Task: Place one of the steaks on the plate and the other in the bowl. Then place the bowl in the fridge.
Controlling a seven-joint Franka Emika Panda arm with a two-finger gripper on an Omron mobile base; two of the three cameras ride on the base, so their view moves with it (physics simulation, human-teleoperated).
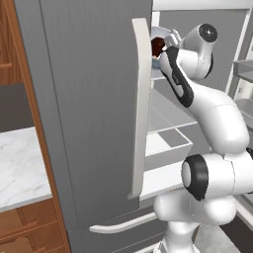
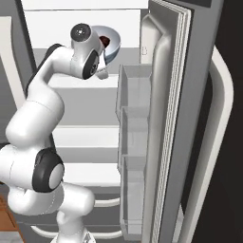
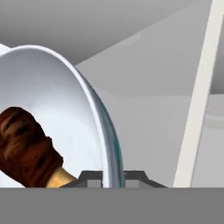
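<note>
My gripper (image 3: 113, 176) is shut on the white rim of the pale blue-white bowl (image 3: 57, 100), one finger inside and one outside. A dark reddish-brown steak (image 3: 26, 146) with an orange-yellow edge lies in the bowl. From the base, the bowl (image 2: 111, 42) is high inside the open grey fridge (image 1: 89, 99), at the upper shelf, tilted with the steak (image 2: 105, 41) showing. In the left base view the bowl (image 1: 165, 33) and steak (image 1: 158, 46) peek out just past the left door's edge. Whether the bowl rests on the shelf I cannot tell. The plate and the second steak are out of view.
The fridge's left door with its long pale handle (image 1: 141, 108) stands close to my arm's left. The open right door (image 2: 175, 118) carries stacked door bins (image 2: 133, 142). Light shelves (image 2: 85, 137) and a drawer (image 1: 168, 143) lie below the bowl. A marble counter (image 1: 20, 163) is at the far left.
</note>
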